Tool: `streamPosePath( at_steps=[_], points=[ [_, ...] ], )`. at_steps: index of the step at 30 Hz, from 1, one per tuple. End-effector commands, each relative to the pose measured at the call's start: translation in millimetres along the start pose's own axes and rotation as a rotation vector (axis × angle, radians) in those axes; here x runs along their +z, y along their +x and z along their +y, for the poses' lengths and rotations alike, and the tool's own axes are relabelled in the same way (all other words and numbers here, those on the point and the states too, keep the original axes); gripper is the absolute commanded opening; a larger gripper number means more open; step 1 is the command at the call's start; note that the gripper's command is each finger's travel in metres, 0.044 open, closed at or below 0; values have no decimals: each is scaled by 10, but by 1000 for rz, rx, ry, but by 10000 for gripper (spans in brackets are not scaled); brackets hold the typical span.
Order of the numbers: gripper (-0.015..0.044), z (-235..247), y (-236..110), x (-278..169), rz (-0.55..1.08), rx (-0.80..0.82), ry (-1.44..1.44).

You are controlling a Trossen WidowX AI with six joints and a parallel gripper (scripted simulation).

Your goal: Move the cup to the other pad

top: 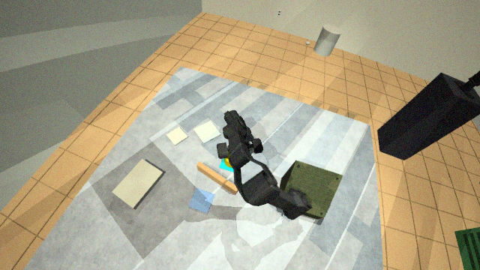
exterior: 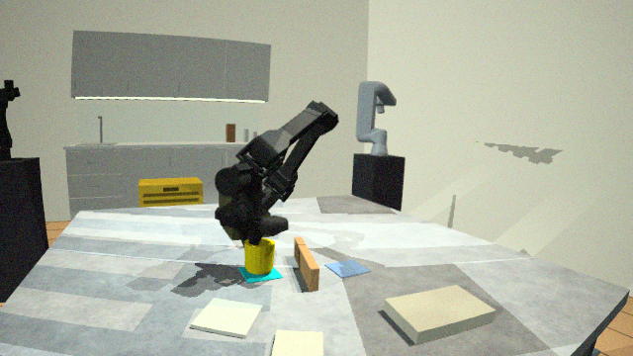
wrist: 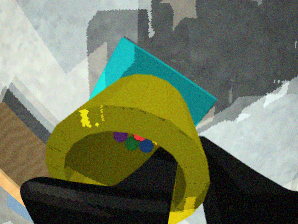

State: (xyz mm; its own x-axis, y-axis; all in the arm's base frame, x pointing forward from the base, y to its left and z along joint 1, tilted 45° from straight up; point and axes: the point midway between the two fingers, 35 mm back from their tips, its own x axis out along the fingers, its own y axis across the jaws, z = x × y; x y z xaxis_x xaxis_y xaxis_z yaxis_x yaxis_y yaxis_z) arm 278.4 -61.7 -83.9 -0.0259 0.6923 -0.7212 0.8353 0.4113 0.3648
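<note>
The yellow cup (top: pixel 227 163) (exterior: pixel 259 258) (wrist: pixel 145 92) is upright over the cyan pad (top: pixel 225 166) (exterior: pixel 253 279) (wrist: pixel 125 56). Its base is on or just above that pad; I cannot tell which. Several marbles (wrist: pixel 132 143) show inside the cup in the wrist view. My gripper (exterior: pixel 254 241) (wrist: pixel 186 142) is shut on the cup's wall, with one finger inside the rim and one outside. The arm hides much of the cup in the top view. The blue pad (top: pixel 202 201) (exterior: pixel 347 268) (wrist: pixel 19 204) lies bare beyond the wooden bar.
The wooden bar (top: pixel 217 178) (exterior: pixel 308 267) (wrist: pixel 17 145) stands between the two pads, close to the cup. A thick beige block (top: pixel 138 184) (exterior: pixel 439 311) and two thin pale tiles lie farther off. A dark green block (top: pixel 319 184) is near the arm's base.
</note>
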Motion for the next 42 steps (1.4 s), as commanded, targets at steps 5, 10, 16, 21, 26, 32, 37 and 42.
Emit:
streamPosePath(
  at_steps=[5,10,16,21,26,32,37,42],
  points=[
    [0,1,-7,2,-1,0,-1],
    [53,1,-7,2,-1,0,-1],
    [147,1,-7,2,-1,0,-1],
    [147,1,-9,2,-1,0,-1],
    [147,2,-60,6,-1,1,0],
    [147,3,-161,9,-1,1,1],
    [147,3,-245,9,-1,2,2],
    [147,1,-327,7,0,2,3]
  ],
)
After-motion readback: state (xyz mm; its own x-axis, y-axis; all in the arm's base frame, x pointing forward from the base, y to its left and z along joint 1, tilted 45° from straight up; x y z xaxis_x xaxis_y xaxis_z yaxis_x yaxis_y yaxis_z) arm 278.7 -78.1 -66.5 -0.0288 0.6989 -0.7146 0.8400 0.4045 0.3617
